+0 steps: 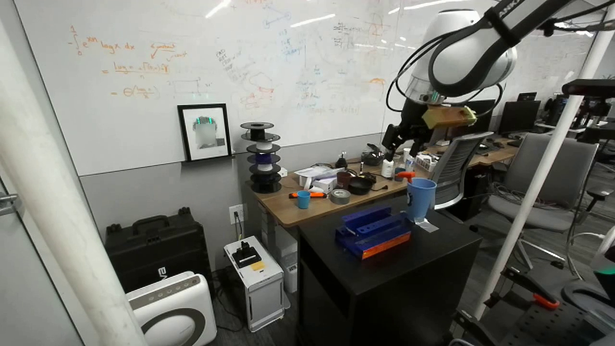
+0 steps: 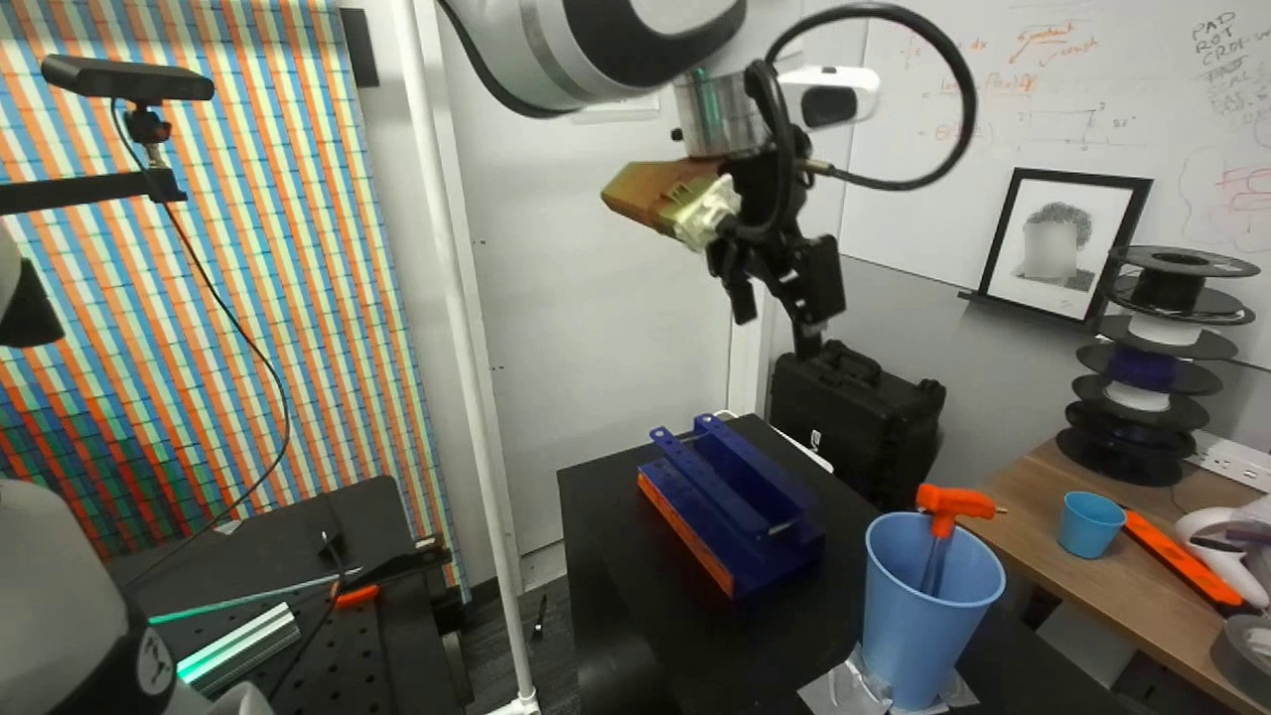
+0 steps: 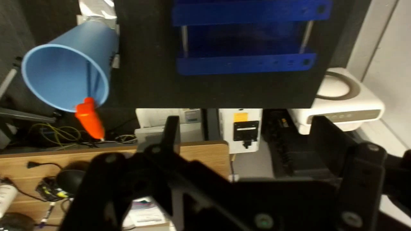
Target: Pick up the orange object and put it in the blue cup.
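Note:
The orange object, an orange-handled tool (image 1: 407,176) (image 2: 955,503) (image 3: 90,118) with a thin shaft, stands tilted inside the blue cup (image 1: 420,202) (image 2: 918,636) (image 3: 99,40). Its handle sticks up above the rim and its shaft shows down inside the cup. The cup is upright, with silvery tape at its base, on a black cabinet (image 1: 384,276). My gripper (image 1: 401,153) (image 2: 776,333) (image 3: 245,125) is raised in the air, apart from cup and tool. Its fingers are wide apart with nothing between them.
A dark-blue tray (image 1: 375,233) (image 2: 730,497) (image 3: 244,64) with an orange side lies beside the cup. A wooden desk (image 1: 283,206) behind holds a small blue cup (image 1: 303,199) (image 2: 1089,523), an orange-and-black item (image 2: 1182,561), tape and clutter. A white pole (image 2: 467,328) stands nearby.

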